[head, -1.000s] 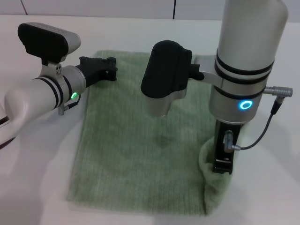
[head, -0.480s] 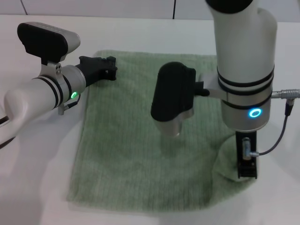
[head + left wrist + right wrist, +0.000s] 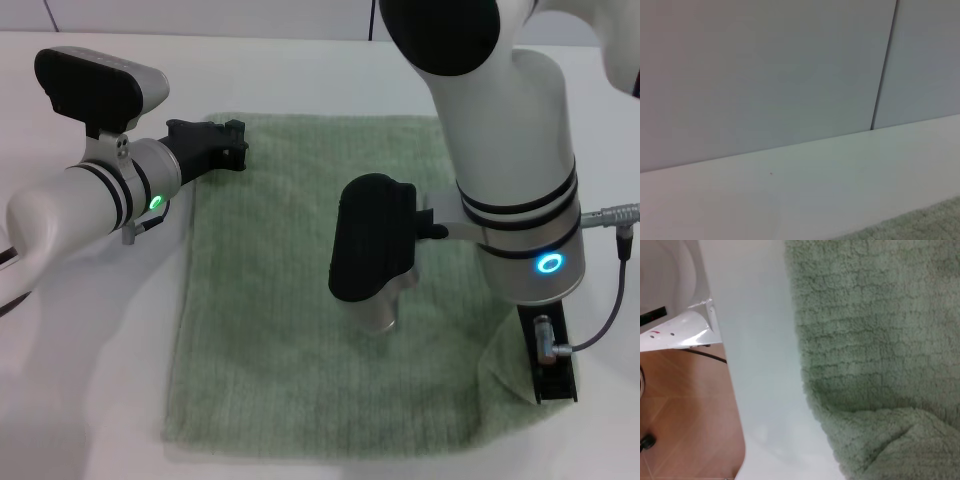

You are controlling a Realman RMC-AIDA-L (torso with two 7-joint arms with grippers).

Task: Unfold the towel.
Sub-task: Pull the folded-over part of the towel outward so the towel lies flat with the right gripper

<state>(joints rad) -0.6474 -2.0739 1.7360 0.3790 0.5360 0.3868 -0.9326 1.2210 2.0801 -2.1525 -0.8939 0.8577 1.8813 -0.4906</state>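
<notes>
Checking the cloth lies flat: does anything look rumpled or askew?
Yes. The towel lies mostly flat, but its near right corner is bunched into a raised fold at the right gripper. The left gripper sits at the far left corner.

No readable text, no labels, no brand names, no numbers, no signs on anything in any view

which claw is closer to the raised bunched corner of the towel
Right. The right claw is down at the bunched near corner of the towel. The left claw sits at the far corner on the opposite side.
</notes>
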